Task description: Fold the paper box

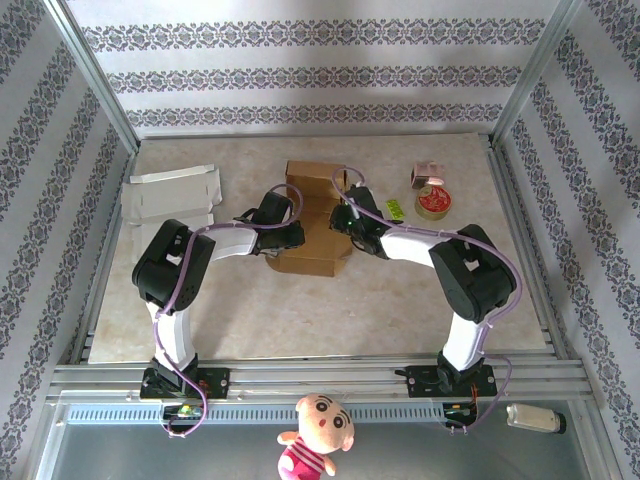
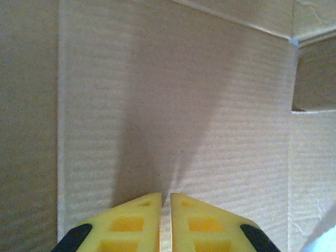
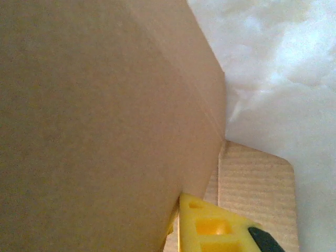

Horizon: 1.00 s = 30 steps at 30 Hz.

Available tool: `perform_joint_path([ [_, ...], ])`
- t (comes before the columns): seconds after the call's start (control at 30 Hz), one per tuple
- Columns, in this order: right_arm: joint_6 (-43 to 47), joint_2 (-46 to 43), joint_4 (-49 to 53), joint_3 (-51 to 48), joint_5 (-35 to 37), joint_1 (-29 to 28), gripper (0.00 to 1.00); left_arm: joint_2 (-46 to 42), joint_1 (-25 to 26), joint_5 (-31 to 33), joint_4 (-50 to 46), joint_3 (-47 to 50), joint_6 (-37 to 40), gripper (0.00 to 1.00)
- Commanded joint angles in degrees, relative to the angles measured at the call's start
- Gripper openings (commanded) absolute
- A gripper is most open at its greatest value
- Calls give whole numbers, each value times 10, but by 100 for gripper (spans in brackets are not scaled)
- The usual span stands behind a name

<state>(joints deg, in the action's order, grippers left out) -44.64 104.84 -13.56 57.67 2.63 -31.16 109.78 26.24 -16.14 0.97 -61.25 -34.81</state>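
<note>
Tool pair at work on one carton. Left tool (image 2: 165,195): yellow fingers (image 2: 131,223) drawn together, a hairline slit between the tips, nose against a ribbed inner panel of the paper box (image 2: 184,105). Whether a cardboard edge sits in that slit cannot be told. Right tool (image 3: 176,202): clenched on a wall of the box; one yellow finger (image 3: 210,226) lies flat against the panel's right face and a sliver of yellow shows on the other side.

Overhead view: both arms reach inward and meet at the box, left tool at its left flank, right tool at its right flank. Box is brown, partly formed, with one panel standing at the far side and the body lying toward the near side. It sits at the middle of the counter (image 1: 300,310), nearer the far edge.

Far-left corner: flat white carton blank (image 1: 172,195). Toward the far-right corner: tape roll (image 1: 433,201), with a small pink item (image 1: 425,176) just beyond it. Plush doll (image 1: 318,432) lies past the near edge, below the rail.
</note>
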Motion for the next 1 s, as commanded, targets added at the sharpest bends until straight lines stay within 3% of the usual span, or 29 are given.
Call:
perform_joint_path([
  [0.0,-10,21,-16,24,0,-15,16,6,11,-21,28,6,-17,12],
  [0.33,17,34,-23,28,-57,-9,29,0,14,-18,19,1,-12,12],
  [0.53,85,-26,-18,-6,-79,-6,38,-17,14,-9,12,4,-5,18],
  [0.8,105,-84,-5,-32,-90,-2,43,-41,14,-7,0,-1,-3,24],
  [0.97,124,-155,-2,-54,-113,7,46,-110,15,2,-5,16,-9,27],
])
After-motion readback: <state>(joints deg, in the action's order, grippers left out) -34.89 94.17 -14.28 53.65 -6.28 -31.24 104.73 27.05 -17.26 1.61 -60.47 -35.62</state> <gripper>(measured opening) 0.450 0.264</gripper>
